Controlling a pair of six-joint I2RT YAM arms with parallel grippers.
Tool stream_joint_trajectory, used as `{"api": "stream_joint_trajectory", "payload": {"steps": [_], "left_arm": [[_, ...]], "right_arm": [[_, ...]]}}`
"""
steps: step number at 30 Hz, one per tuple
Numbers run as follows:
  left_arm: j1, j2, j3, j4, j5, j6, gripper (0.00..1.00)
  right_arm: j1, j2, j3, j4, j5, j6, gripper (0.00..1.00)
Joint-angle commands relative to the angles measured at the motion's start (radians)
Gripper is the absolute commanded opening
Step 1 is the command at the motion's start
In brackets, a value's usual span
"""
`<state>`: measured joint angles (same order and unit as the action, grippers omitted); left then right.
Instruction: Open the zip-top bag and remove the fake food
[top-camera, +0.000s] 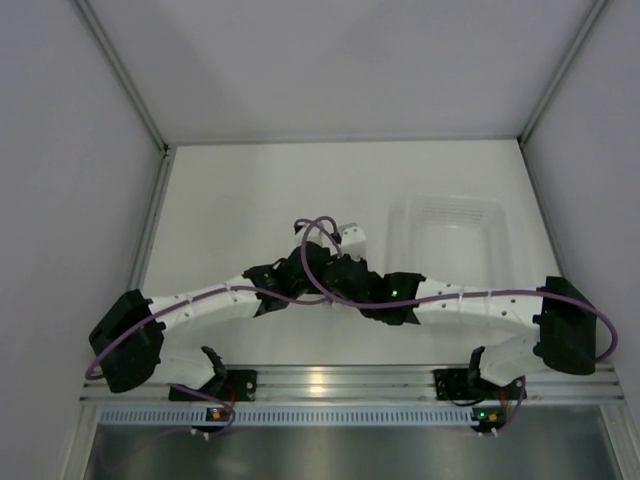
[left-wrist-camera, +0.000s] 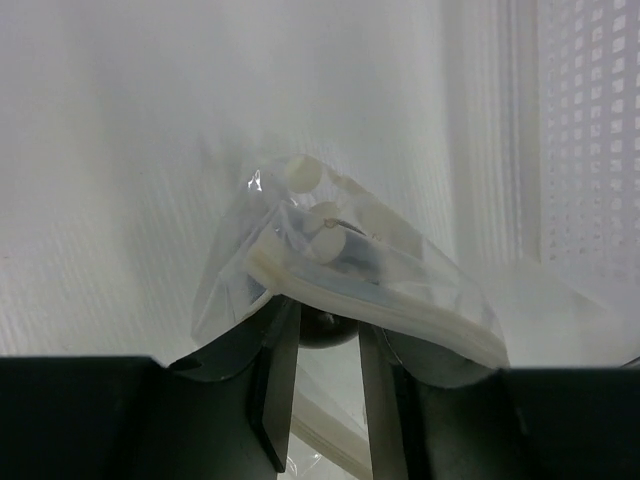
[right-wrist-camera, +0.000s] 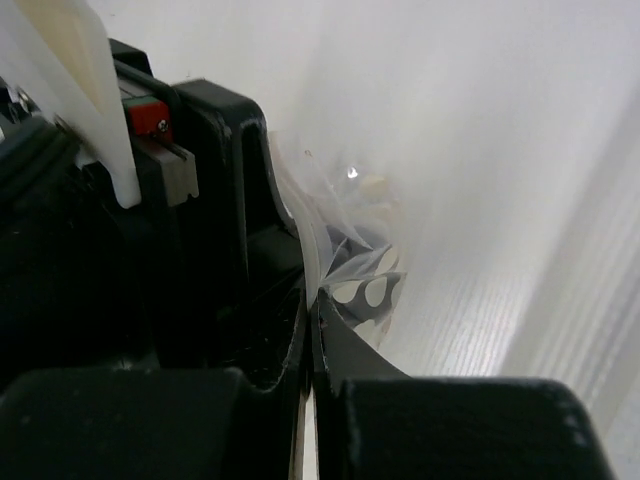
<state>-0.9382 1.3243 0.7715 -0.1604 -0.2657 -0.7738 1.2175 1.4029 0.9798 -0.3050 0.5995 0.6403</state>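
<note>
Right hand (right-wrist-camera: 312, 300): clenched on an edge of the zip-top bag (left-wrist-camera: 400, 290).
Left hand (left-wrist-camera: 325, 318): fingers flank the fake food (left-wrist-camera: 328, 330); grip unclear.
Room: both meet mid-desk (top-camera: 250, 195), tub (top-camera: 447, 201) just right.

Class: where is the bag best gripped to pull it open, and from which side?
Probably one lip of the whitish zip strip on the bag, approached edge-on from the right of the left wrist view, where the strip juts flat past the crinkled film. The ball sits by the left end effector, clear of that pinch.
</note>
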Motion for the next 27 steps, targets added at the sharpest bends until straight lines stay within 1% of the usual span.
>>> {"api": "stream_joint_trajectory", "payload": {"steps": [1, 4, 9, 14, 17, 18, 20, 23, 27], "left_arm": [[-0.025, 0.056, -0.006, 0.079, 0.063, -0.015, 0.37], [-0.047, 0.090, -0.003, 0.082, 0.066, -0.010, 0.40], [-0.056, 0.163, 0.035, 0.081, 0.102, -0.015, 0.40], [-0.056, 0.197, 0.060, 0.078, 0.080, -0.053, 0.41], [-0.056, 0.219, 0.080, 0.067, 0.092, -0.042, 0.50], [-0.056, 0.246, 0.110, 0.053, 0.095, -0.036, 0.56], [-0.057, 0.295, 0.146, 0.009, 0.105, -0.019, 0.57], [-0.059, 0.332, 0.169, 0.004, 0.112, -0.021, 0.57], [-0.063, 0.354, 0.179, 0.004, 0.088, -0.032, 0.57]], "right_arm": [[0.028, 0.004, 0.037, 0.020, 0.062, 0.019, 0.00], [0.024, 0.005, 0.027, 0.020, 0.062, 0.016, 0.00], [-0.007, 0.005, 0.014, 0.000, 0.048, -0.004, 0.00], [-0.022, -0.010, -0.007, 0.000, 0.042, -0.014, 0.00], [-0.036, -0.037, -0.024, 0.000, 0.034, -0.016, 0.00], [-0.045, -0.045, -0.032, 0.000, 0.033, -0.019, 0.00], [-0.052, -0.067, -0.041, 0.003, 0.029, -0.022, 0.00], [-0.062, -0.094, -0.059, 0.018, 0.019, -0.028, 0.00], [-0.067, -0.111, -0.072, 0.038, -0.007, -0.039, 0.00]]}}
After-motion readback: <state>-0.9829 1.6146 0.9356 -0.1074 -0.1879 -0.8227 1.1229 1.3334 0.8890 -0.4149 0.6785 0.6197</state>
